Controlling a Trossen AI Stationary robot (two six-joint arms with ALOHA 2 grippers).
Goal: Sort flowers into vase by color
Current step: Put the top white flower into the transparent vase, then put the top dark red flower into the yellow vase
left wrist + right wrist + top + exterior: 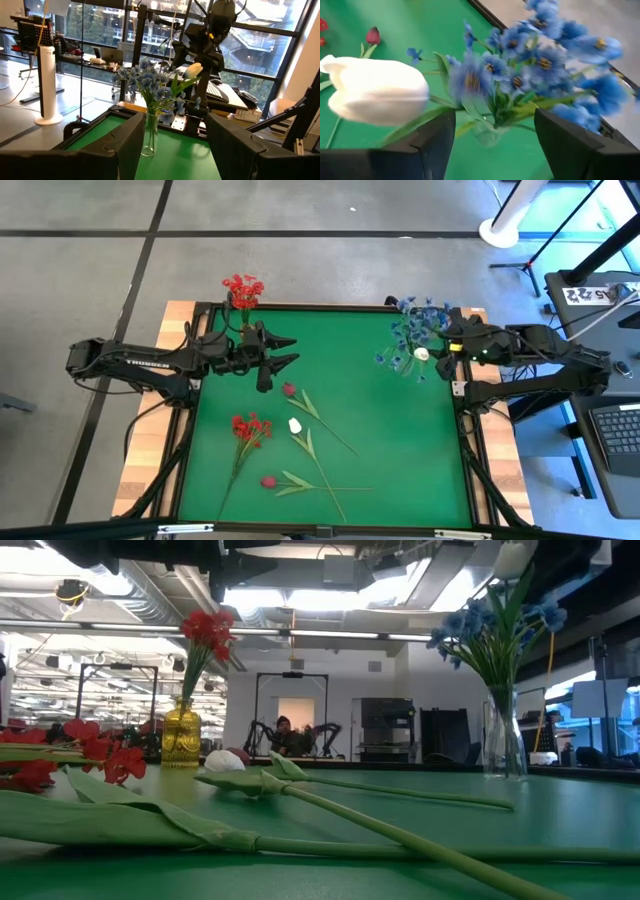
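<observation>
A clear glass vase (505, 740) at the table's far right holds blue flowers (415, 328). A white tulip (422, 353) stands among them, its stem running down toward the vase mouth (490, 132) and its bud (375, 90) leaning out over the rim. My right gripper (444, 351) is open just beside the bud. An amber vase (181, 735) at the far left holds red flowers (242, 288). My left gripper (287, 350) is open and empty beside it. A red cluster (250, 426), a white tulip (295, 425) and two dark red buds (289, 389) (268, 481) lie flat on the green mat.
The loose stems lie across the middle and near left of the green mat (400, 450), which has a raised black frame (330, 308). The mat's near right part is bare. A person sits far behind the table in the low view (285, 730).
</observation>
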